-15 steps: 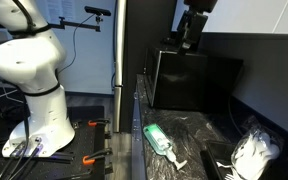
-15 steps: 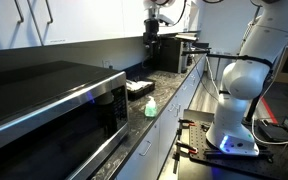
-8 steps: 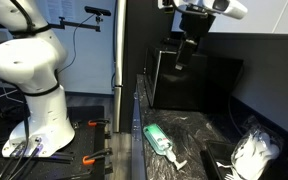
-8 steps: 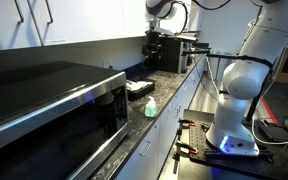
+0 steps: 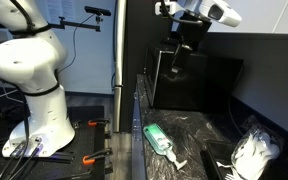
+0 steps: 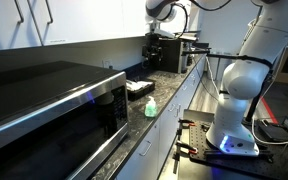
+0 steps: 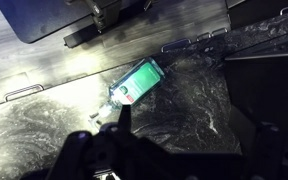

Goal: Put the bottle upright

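Lying on its side on the table (image 5: pixel 189 125), the green bottle (image 5: pixel 156 138) sits low and centre in that exterior view, near the front edge. In the wrist view the bottle (image 7: pixel 135 84) is just left of centre. Its long axis runs diagonally, green body to the upper right and cap end to the lower left.

The gripper (image 5: pixel 179 62) hangs high above the table, up and right of the bottle in the frame and well apart from it, in front of the black microwave (image 5: pixel 199 80). In the wrist view the fingers (image 7: pixel 106 148) show as dark shapes along the bottom edge. They look apart with nothing between them, and the bottle lies up-frame of them, closer to the left finger. My read: the approach is not yet done, and the jaws need to come down and line up across the diagonal body.

Containers: the black tray (image 5: pixel 222 160) is at lower right. A clear plastic bag (image 5: pixel 254 150) is in it, white plastic cutlery showing through. In the other exterior view the bottle (image 6: pixel 151 107) is a small green spot, pose unclear.
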`<action>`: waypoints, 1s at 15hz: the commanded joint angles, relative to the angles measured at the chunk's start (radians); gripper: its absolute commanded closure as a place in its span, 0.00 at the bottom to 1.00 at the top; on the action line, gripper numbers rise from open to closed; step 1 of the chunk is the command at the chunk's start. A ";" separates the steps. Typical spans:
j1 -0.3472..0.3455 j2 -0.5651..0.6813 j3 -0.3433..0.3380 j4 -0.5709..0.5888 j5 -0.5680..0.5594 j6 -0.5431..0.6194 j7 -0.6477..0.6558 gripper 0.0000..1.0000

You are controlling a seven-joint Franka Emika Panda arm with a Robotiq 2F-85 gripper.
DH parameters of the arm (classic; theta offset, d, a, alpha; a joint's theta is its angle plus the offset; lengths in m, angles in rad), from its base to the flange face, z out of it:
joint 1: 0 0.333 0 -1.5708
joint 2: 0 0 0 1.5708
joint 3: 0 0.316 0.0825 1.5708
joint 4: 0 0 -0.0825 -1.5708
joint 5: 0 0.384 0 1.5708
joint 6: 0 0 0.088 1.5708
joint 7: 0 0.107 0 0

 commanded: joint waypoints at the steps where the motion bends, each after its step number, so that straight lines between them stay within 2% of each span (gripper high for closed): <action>1: -0.025 0.011 0.010 -0.044 0.048 0.034 0.069 0.00; 9: -0.072 0.015 0.034 -0.217 0.052 0.248 0.367 0.00; 12: -0.087 0.032 0.049 -0.251 0.045 0.329 0.498 0.00; 15: -0.098 0.070 0.052 -0.257 0.031 0.354 0.595 0.00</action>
